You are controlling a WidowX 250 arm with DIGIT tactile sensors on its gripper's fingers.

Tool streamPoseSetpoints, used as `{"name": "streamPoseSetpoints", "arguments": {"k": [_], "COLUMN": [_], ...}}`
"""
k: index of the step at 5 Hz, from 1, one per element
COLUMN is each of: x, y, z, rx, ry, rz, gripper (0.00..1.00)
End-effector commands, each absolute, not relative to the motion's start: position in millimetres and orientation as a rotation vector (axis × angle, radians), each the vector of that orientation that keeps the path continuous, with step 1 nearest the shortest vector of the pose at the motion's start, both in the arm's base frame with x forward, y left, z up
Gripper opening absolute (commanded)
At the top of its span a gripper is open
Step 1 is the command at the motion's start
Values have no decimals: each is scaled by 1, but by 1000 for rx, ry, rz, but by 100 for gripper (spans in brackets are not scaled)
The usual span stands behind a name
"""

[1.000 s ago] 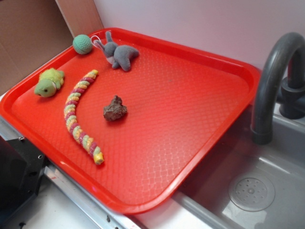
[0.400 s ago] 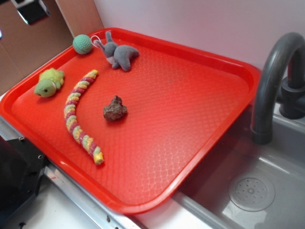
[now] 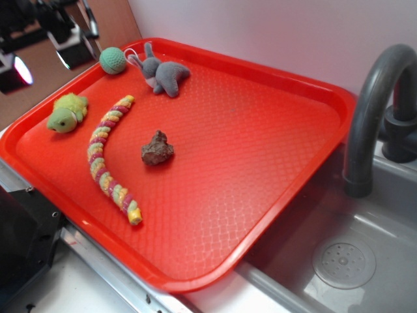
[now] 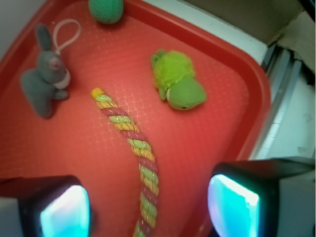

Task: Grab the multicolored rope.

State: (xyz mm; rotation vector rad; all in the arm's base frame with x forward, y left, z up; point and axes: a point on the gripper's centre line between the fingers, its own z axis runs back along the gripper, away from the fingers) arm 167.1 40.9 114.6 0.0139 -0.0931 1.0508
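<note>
The multicolored rope (image 3: 104, 156), twisted in pink, yellow and pale green, lies in a gentle curve on the left half of the red tray (image 3: 260, 228). My gripper (image 3: 45, 57) hangs blurred at the top left, above the tray's left rim and apart from the rope. In the wrist view the rope (image 4: 136, 143) runs down the middle, well below and between the two glowing fingertips (image 4: 64, 212) of my gripper (image 4: 148, 207). The jaws are open with nothing held.
A yellow-green plush turtle (image 3: 65, 112) lies left of the rope. A teal knitted ball (image 3: 113, 60) and a grey plush bunny (image 3: 163, 73) lie at the tray's far end, a brown lump (image 3: 157, 149) just right of the rope. A dark faucet (image 3: 371, 104) and a sink (image 3: 365, 261) are at right.
The gripper was out of the exterior view a second ago. It has come in at the top left corner and moved down and right toward the tray. The toys have not moved.
</note>
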Motion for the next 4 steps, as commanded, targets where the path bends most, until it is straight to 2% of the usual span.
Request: {"name": "streamPoseSetpoints", "arguments": {"k": [1,2,3,4], "x": [173,169,164,166], "y": [45,44,48,46], "z": [61,38,17,6], "rx": [47,27,60,45], "ry": [-27,13,5,-3], "rz": [994,961,959,938], "gripper": [100,100,100,100]}}
